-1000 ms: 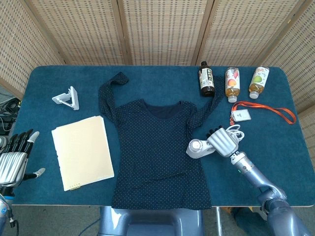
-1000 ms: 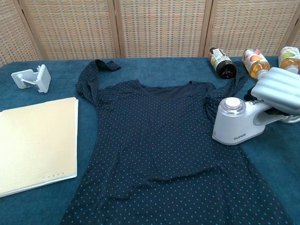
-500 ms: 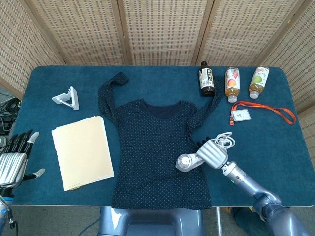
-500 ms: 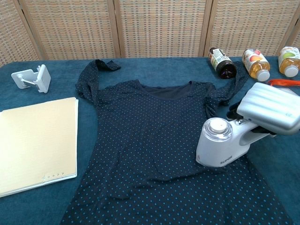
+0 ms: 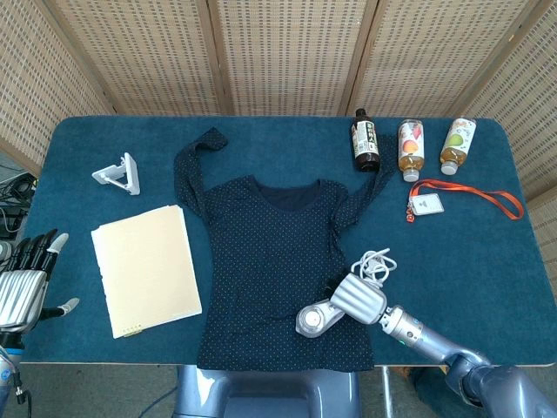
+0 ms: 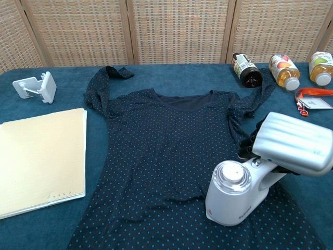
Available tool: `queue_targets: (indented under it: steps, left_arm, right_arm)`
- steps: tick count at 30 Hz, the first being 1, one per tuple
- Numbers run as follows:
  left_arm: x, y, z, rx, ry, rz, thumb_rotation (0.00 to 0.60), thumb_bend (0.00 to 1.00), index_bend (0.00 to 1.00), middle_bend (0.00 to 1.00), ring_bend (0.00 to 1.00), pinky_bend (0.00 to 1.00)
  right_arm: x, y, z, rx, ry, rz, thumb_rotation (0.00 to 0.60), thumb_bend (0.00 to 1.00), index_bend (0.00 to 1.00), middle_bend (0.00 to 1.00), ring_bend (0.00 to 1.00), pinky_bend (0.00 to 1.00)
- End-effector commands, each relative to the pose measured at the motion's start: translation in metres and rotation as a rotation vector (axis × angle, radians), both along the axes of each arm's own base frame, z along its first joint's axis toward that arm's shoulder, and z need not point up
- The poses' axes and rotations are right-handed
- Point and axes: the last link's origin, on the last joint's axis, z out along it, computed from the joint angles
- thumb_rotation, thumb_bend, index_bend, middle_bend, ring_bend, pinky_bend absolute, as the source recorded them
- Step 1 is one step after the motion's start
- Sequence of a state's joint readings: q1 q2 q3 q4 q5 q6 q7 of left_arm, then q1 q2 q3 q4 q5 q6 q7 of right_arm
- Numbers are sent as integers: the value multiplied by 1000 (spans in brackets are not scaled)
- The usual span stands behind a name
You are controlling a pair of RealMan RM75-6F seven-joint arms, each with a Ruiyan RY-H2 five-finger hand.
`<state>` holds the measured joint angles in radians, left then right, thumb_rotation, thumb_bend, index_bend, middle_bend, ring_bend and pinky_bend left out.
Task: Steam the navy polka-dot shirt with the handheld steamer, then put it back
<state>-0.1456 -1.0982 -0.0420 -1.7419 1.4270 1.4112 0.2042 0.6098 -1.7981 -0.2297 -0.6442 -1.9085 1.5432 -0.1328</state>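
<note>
I am gripping the white handheld steamer (image 6: 232,195) in my right hand (image 6: 294,143), sliding it over the lower part of the navy polka-dot shirt (image 5: 278,252); my left hand (image 5: 24,283) is hanging spread and empty beside the table.

This looks like a staged test area in a lab or office rather than a home. A table covered in dark teal carpet-like cloth (image 5: 261,131) stands closed in by folding woven-rattan screens with pale wooden frames (image 5: 287,52) from 9 through 12 to 3 o'clock. At 3 o'clock lies a white ID badge on an orange lanyard (image 5: 466,193), an office item. Tangled cables on the floor (image 5: 12,205) at 9 o'clock are dim, probably equipment leads.
</note>
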Motion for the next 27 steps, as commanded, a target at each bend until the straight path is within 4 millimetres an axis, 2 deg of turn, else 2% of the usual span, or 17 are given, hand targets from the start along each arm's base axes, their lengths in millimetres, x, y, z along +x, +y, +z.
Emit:
queue_targets:
  steps: [1,12,18,27]
  left_arm:
    - [0,0,0,0,0,-1,600,0,0,0,0,0]
    - [0,0,0,0,-1,0,600,0,0,0,0,0]
    - [1,0,-1,0,0,0,600,0,0,0,0,0]
    - [1,0,0,2,-1,0,600,0,0,0,0,0]
  right_arm:
    - [2,6,-2,16,12,17,600,1000,930,736,824,1000]
    - [-3,1,-2,2,35,-34,600,1000,930,736,824,1000]
    - [-14,-12,5,-43,53,-81,600,1000,930,737,824,1000]
    - [-34,-44,28,-156,71,-174,600,1000,930,736,824,1000]
